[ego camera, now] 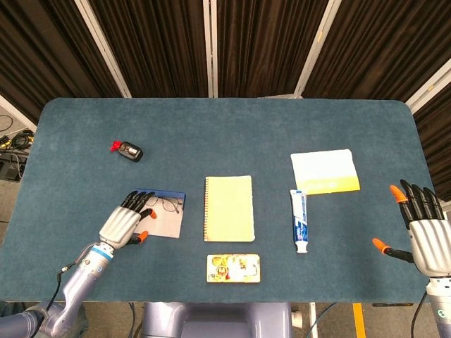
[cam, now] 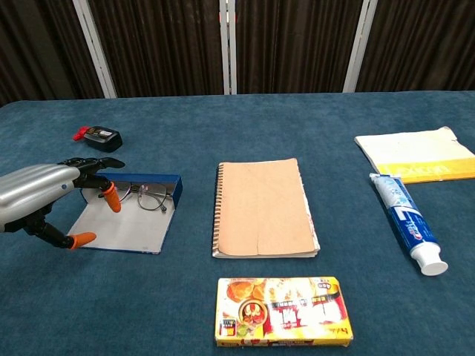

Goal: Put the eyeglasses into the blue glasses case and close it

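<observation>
The blue glasses case (ego camera: 165, 220) (cam: 133, 222) lies open on the table left of the notebook, its grey lid flat toward me. The eyeglasses (ego camera: 169, 205) (cam: 145, 194) sit in its far blue tray. My left hand (ego camera: 124, 224) (cam: 41, 194) hovers at the case's near-left corner, fingers apart and holding nothing; its thumb tip (cam: 79, 239) is beside the lid's edge. My right hand (ego camera: 426, 236) is at the table's far right edge, fingers spread and empty; the chest view does not show it.
A yellow spiral notebook (ego camera: 229, 208) (cam: 262, 207) lies in the middle, a snack box (ego camera: 233, 268) (cam: 283, 311) in front of it. A toothpaste tube (ego camera: 299, 220) (cam: 407, 221) and a yellow-white pad (ego camera: 325, 171) (cam: 416, 154) lie to the right. A small black and red device (ego camera: 129, 150) (cam: 98, 137) sits behind the case.
</observation>
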